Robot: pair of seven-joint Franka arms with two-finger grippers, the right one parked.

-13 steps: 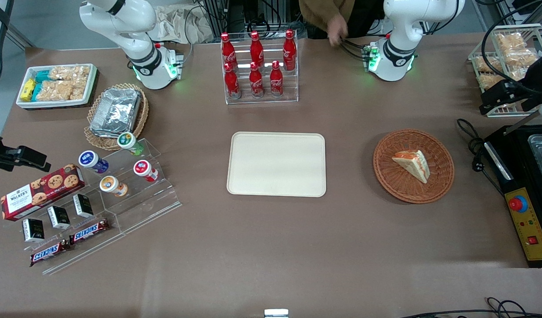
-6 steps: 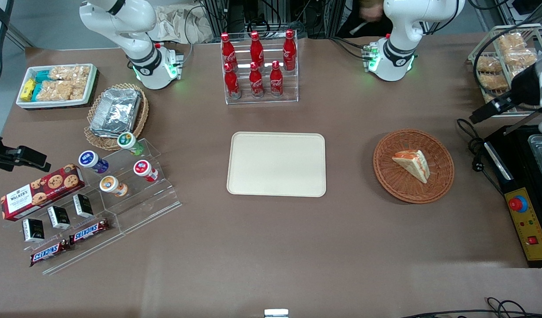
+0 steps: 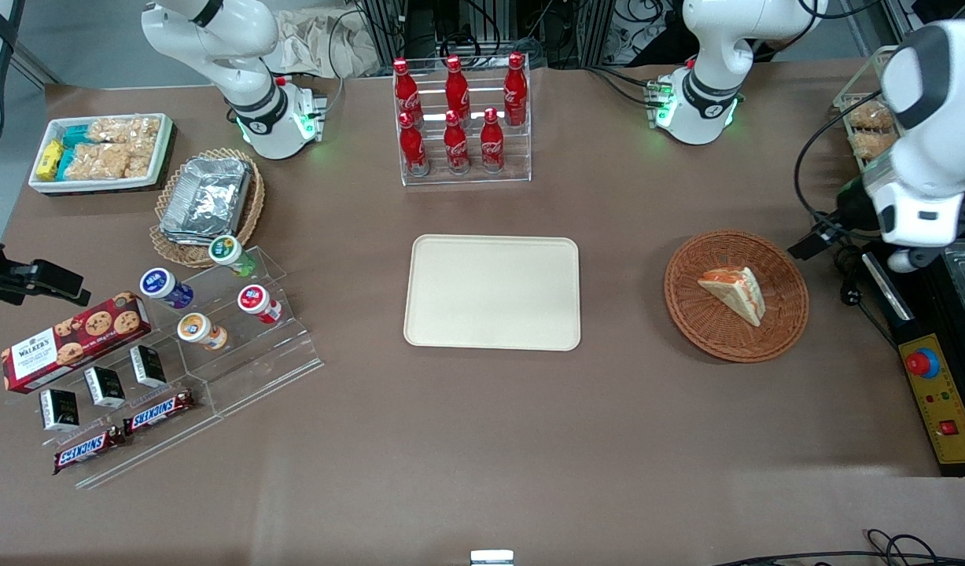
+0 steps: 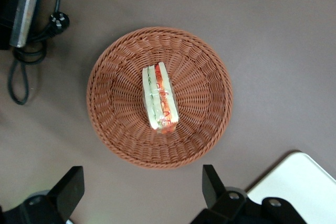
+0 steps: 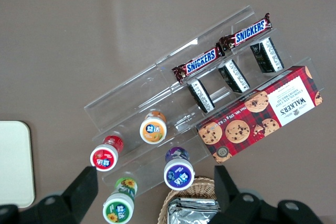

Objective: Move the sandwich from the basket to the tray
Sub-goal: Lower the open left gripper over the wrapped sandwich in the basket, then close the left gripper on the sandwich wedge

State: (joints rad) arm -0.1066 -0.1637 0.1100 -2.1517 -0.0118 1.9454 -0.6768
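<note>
the gripper point(image 4: 142, 195) hangs high above the table, up over the basket's point(image 3: 789, 314) edge toward the working arm's end, touching nothing; its 2 black fingers point(image 4: 211, 182) stand wide apart with only bare table between them. the sandwich point(image 4: 159, 98) lies below the gripper, in the middle of the basket point(image 4: 205, 82), well apart from the fingers and in line with the gap between them. in the front view the arm's white wrist sits just beside the basket rim, and the sandwich point(image 3: 735, 292) is nearer to the tray point(image 3: 491, 292) than the wrist is. the tray lies flat and bare, further from the gripper than the basket, toward the parked arm's end; 1 rounded corner of it point(image 4: 299, 182) shows close by a finger in the wrist view

the sandwich is a small wedge resting on its side, white bread outside, with green and orange-red filling stripes along its cut face under glossy clear wrap. the basket is round, shallow, reddish-brown wicker
</note>
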